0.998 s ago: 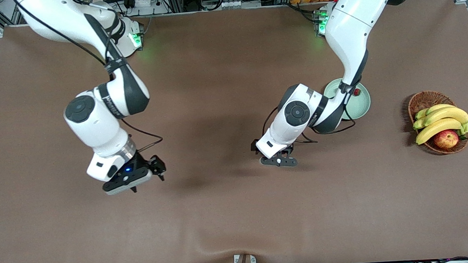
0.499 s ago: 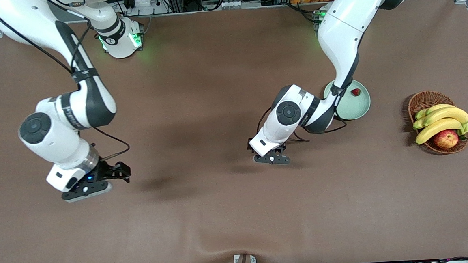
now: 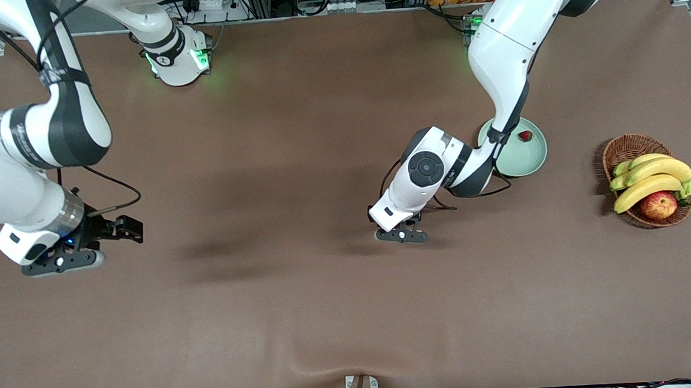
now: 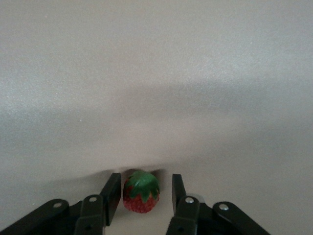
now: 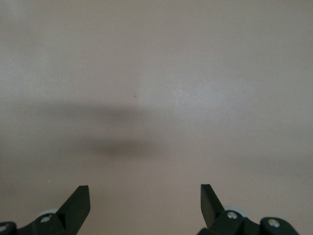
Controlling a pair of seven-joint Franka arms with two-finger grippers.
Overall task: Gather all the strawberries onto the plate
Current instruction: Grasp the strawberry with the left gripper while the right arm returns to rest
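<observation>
L gripper [image 4: 142,198] low at mid-table w/ a strawberry [image 4: 141,191] between its fingers, narrow gap, not yet pinched.
R gripper [image 5: 145,200] up over bare cloth nr the R arm's edge, fingers wide. Plate [image 3: 523,158], partly under the L arm, holds a 2nd berry [image 3: 525,136]; wicker basket [image 3: 624,148] w/ bananas [image 3: 650,178] + apple [image 3: 659,205] sits nr the L arm's edge.
</observation>
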